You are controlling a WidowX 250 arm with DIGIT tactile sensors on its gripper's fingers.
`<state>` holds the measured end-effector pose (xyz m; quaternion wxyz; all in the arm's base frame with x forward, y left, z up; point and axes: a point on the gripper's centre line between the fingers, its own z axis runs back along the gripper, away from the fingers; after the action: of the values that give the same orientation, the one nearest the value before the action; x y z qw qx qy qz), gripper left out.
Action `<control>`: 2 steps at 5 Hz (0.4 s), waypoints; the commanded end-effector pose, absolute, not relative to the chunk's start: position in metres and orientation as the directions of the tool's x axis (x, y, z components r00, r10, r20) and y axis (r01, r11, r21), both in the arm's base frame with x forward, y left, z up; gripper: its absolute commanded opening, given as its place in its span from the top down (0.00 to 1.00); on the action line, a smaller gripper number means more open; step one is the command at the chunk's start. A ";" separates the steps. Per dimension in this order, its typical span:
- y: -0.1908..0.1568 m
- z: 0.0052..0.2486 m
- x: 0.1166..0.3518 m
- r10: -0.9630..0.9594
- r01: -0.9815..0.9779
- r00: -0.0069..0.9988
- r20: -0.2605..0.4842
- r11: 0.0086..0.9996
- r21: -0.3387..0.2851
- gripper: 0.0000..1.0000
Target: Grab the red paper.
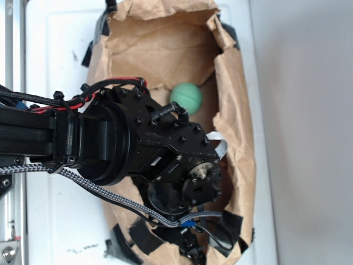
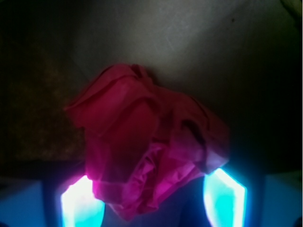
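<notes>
I see a black arm point(image 1: 138, 149), screw-studded, red and black wires upper left, braided grey cable lower left; fingertips point(image 2: 80, 203) glow cyan.

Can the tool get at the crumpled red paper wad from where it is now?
Probably yes: in the wrist view the crumpled red paper wad lies between the tool fingertips, jaws open either side, nothing between them.

— Any writing you can read out there?
— None. I find no legible text, label, brand or number anywhere, neither on my own black arm point(image 1: 110, 138) nor on the paper bag point(image 1: 165, 49) beyond it.
</notes>
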<state>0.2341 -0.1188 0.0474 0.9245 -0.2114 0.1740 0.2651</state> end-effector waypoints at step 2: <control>-0.076 0.097 0.251 0.495 -0.579 0.815 -0.301 0.709 -0.403 1.00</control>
<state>0.2498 -0.0851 0.0863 0.9180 -0.2370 0.1159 0.2962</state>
